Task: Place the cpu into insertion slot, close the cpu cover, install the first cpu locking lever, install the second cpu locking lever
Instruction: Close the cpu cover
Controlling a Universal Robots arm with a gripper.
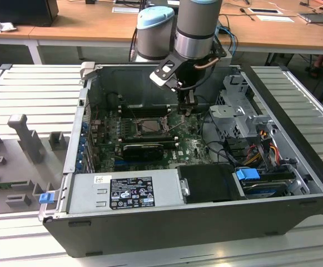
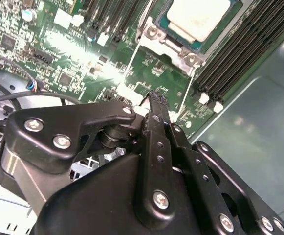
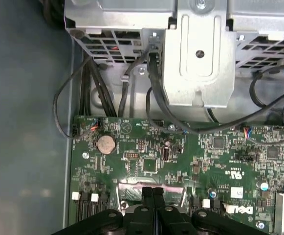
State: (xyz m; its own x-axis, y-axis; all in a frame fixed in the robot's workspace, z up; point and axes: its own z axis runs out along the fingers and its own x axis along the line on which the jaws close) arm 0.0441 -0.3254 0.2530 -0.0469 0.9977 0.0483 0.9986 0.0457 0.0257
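nearest the camera in the second wrist view, the gripper (image 2: 156, 98) is hanging just above the green board (image 2: 151, 68), its two black fingers (image 2: 154, 122) pressing flat against each other with nothing showing between them. the first wrist view is showing the same thing, the fingertips meeting along a thin seam. ahead of those tips, past a short stretch of bare board, the socket (image 2: 151, 32) is sitting with the chip (image 2: 198, 17) lying flat inside it, pale face up, so the chip is resting in place and apart from the fingers rather than being carried. the silver frame bordering the chip, which i am taking to be the cover (image 2: 181, 50), is lying between the tips and the chip, and whether it is pressed fully down i cannot tell. being square, the chip is offering no long side. the lines that are setting the direction are the black memory slots (image 2: 239, 44) running along one flank of the socket, and it is the socket's near edge that is facing the closed tips. farther out, in the exterior view, the arm is reaching down into the open case (image 1: 294, 167). there the socket is lying toward the exterior view's left of the fingers, near but not touching, while the drive cage (image 1: 239, 105) is standing off on the exterior view's right.
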